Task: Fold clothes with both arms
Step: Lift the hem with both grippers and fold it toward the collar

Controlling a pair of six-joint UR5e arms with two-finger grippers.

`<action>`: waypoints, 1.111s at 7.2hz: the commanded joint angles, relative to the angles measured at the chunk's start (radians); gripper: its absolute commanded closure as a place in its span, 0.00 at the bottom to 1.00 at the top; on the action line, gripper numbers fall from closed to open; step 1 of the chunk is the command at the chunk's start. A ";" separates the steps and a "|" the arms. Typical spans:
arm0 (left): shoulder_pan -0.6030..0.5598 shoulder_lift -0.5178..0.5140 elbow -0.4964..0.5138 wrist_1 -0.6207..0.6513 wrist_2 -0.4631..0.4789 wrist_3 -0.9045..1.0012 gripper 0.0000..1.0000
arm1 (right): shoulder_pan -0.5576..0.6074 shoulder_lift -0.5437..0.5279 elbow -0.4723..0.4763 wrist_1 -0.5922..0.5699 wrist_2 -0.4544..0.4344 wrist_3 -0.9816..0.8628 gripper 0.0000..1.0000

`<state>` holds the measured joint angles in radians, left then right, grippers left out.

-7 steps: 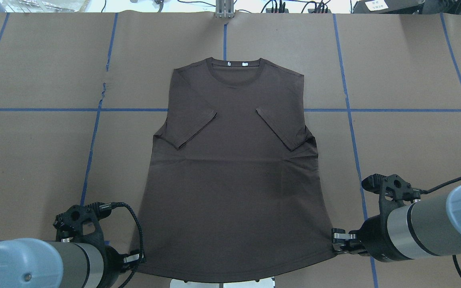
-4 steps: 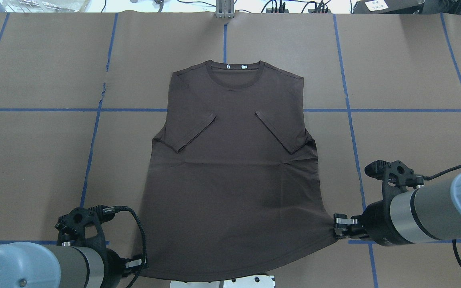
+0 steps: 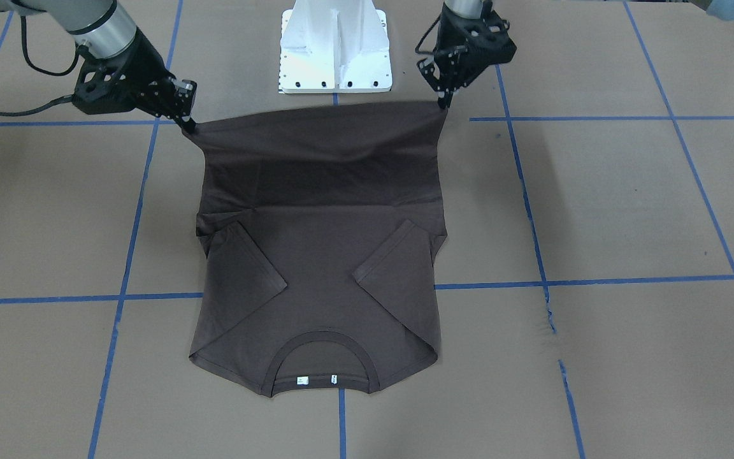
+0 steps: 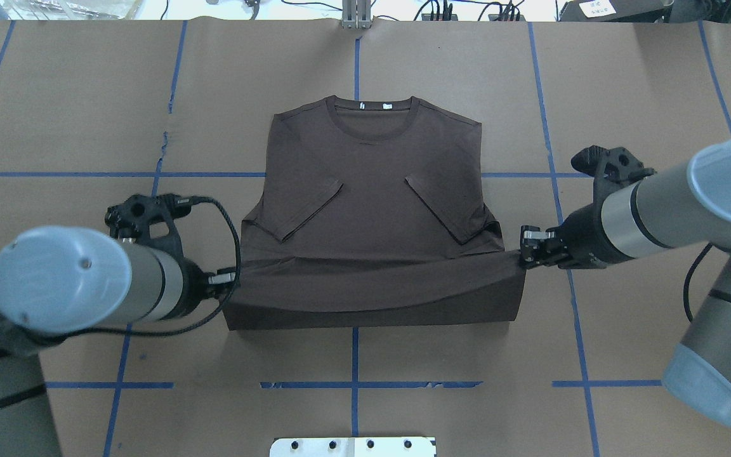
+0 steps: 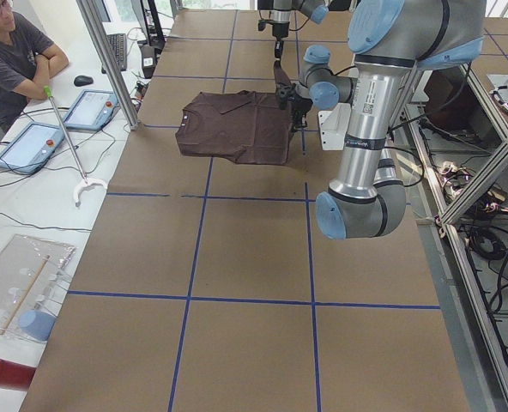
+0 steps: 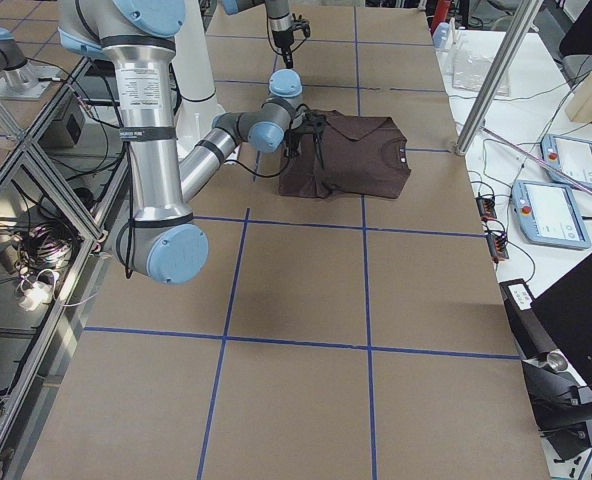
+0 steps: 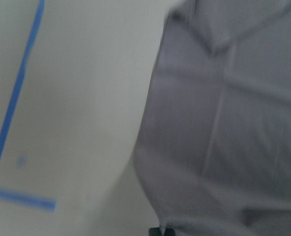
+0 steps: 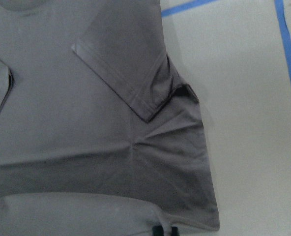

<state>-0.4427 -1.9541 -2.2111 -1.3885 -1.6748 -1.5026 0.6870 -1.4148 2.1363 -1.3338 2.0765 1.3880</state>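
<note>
Carried toward the collar since before, the T-shirt (image 4: pixel 372 190) hem is stretching between the left gripper (image 4: pixel 233 278) and the right gripper (image 4: pixel 523 249), both clamping its corners.

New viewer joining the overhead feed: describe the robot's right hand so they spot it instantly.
On the brown paper table lies a dark T-shirt, its hem lifted and stretched. The right hand is the black one pinching the hem corner on the view's right; the left hand grips the opposite corner.
</note>
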 commanded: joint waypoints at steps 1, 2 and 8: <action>-0.147 -0.060 0.187 -0.143 -0.032 0.094 1.00 | 0.084 0.155 -0.181 0.004 0.016 -0.026 1.00; -0.184 -0.061 0.255 -0.208 -0.037 0.107 1.00 | 0.104 0.218 -0.252 0.001 0.016 -0.030 1.00; -0.303 -0.242 0.659 -0.478 -0.068 0.116 1.00 | 0.207 0.416 -0.590 0.010 0.019 -0.119 1.00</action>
<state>-0.7269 -2.1485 -1.6489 -1.8192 -1.7419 -1.3873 0.8805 -1.0332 1.6125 -1.3250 2.0949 1.2815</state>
